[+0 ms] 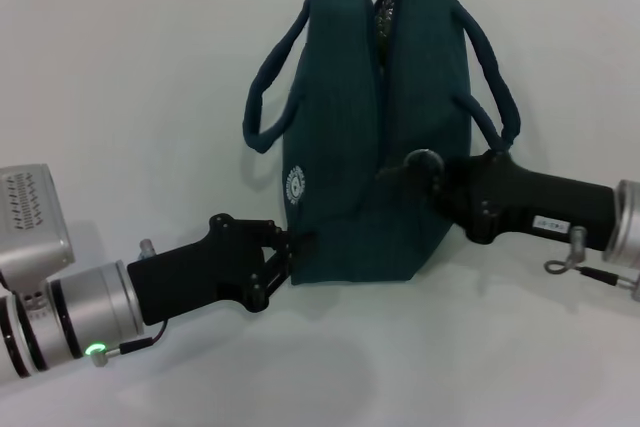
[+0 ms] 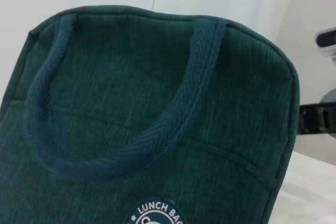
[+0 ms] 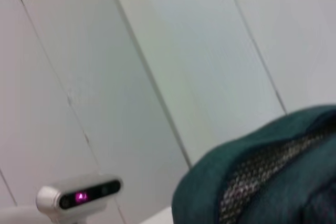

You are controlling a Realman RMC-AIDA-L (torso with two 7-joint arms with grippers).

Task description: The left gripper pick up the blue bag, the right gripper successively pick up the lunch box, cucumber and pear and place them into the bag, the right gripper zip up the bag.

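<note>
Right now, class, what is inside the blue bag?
The blue bag stands upright with its top slit partly open, showing only a strip of speckled lining. Any contents are hidden by the fabric.

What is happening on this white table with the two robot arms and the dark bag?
A dark teal-blue soft fabric bag stands upright on the white table. The left gripper, on the arm with the green light, is at the bag's lower front corner. The right gripper is closed at the bag's seam near its middle. The top seam looks partly open, showing a mesh-like lining. No lunch box, cucumber or pear is visible.
</note>
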